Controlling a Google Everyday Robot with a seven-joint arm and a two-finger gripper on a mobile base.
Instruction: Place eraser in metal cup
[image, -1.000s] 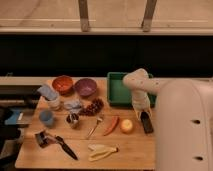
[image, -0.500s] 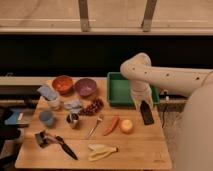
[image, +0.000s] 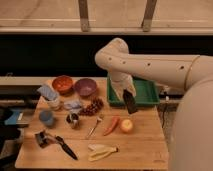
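Note:
My gripper (image: 126, 95) hangs from the white arm over the front left corner of the green tray (image: 148, 93). It is shut on the eraser (image: 131, 104), a flat black bar that hangs tilted below it, lifted off the table. The metal cup (image: 73, 120), small and shiny with a dark inside, stands on the wooden table (image: 145, 148) well to the left of the eraser, beside the blue cup (image: 46, 117).
An orange bowl (image: 62, 84) and a purple bowl (image: 85, 87) sit at the back left, with a white cup (image: 54, 103) and grapes (image: 92, 106) nearby. A red pepper (image: 112, 125), an orange fruit (image: 127, 125), a banana (image: 101, 151) and a black-handled brush (image: 56, 142) lie in front.
The arm has swung up and to the left, carrying the eraser from low by the table's right side to above the tray's front left corner.

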